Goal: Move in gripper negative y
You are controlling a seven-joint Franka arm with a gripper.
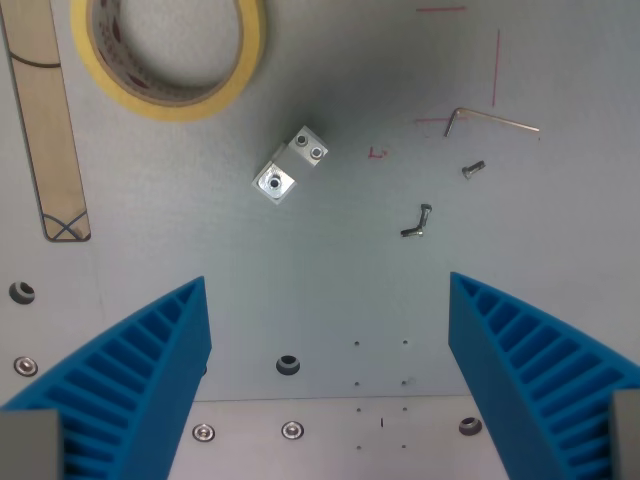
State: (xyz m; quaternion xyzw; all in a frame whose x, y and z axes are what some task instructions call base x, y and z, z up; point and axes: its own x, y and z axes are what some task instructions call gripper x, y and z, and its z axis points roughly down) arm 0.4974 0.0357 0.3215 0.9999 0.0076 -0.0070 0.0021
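Note:
My gripper is open and empty, its two blue ribbed fingers rising from the lower corners of the wrist view. It hangs above a grey metal plate. A small metal angle bracket lies on the plate ahead of the fingers, apart from them. Nothing is between the fingers.
A roll of yellow tape lies at the top left. A wooden strip runs down the left edge. An Allen key, a small bolt and a bent screw lie at the right. Red pen marks sit nearby. Screw holes line the bottom.

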